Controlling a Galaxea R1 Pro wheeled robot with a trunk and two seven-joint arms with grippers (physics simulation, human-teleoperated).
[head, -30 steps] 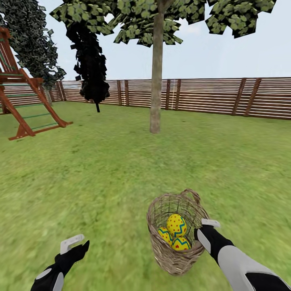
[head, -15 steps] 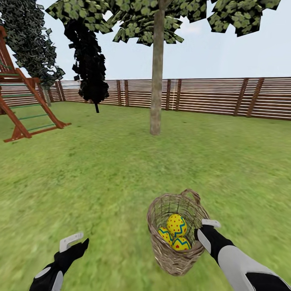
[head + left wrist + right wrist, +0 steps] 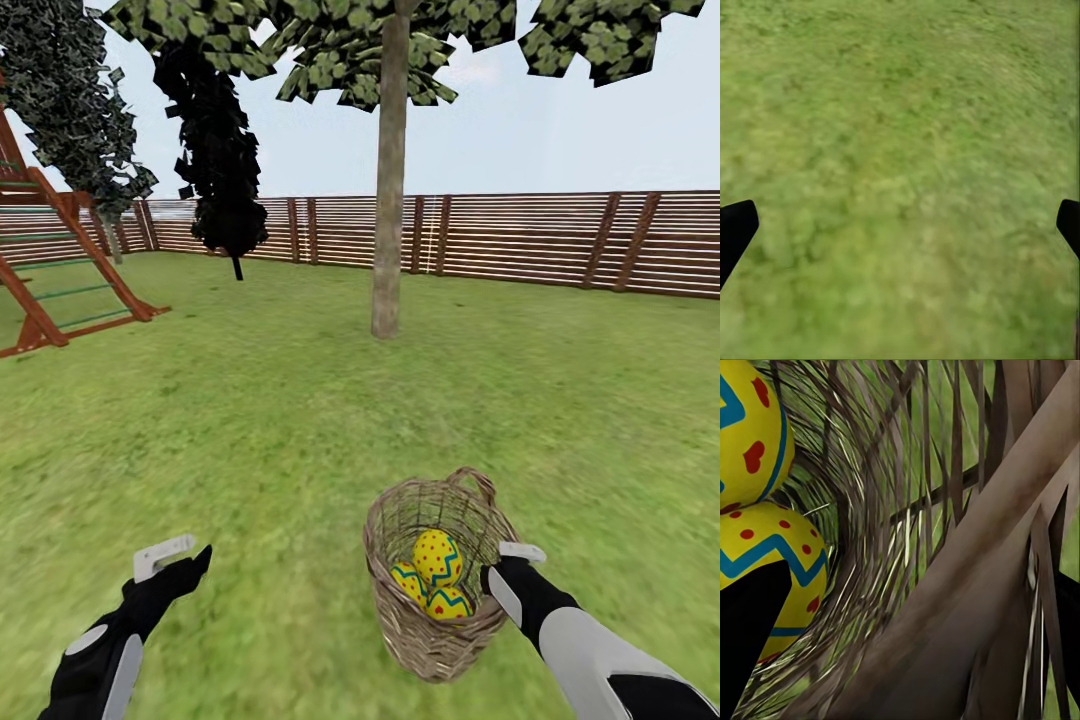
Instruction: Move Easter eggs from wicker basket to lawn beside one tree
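Observation:
The brown wicker basket [image 3: 440,640] hangs at the lower right of the head view, and my right gripper [image 3: 503,566] is shut on its rim. Three yellow Easter eggs with blue zigzags lie inside: one on top [image 3: 437,556], two beneath [image 3: 449,603] [image 3: 404,579]. In the right wrist view the woven rim [image 3: 967,585] runs between the dark fingertips [image 3: 750,637], with two eggs [image 3: 746,427] [image 3: 780,559] close by. My left gripper [image 3: 172,562] is open over bare lawn [image 3: 900,150]. A pale-trunked tree [image 3: 388,200] stands ahead on the grass.
A brown slatted fence [image 3: 540,240] closes the far side of the garden. A red wooden play frame [image 3: 60,270] stands at the left, with a dark conifer [image 3: 220,170] behind it. Open lawn [image 3: 250,420] lies between me and the tree.
The whole view has drifted, with the play frame sliding left, so the camera moved. My left gripper has risen and reached further forward. The basket keeps its place on the right gripper.

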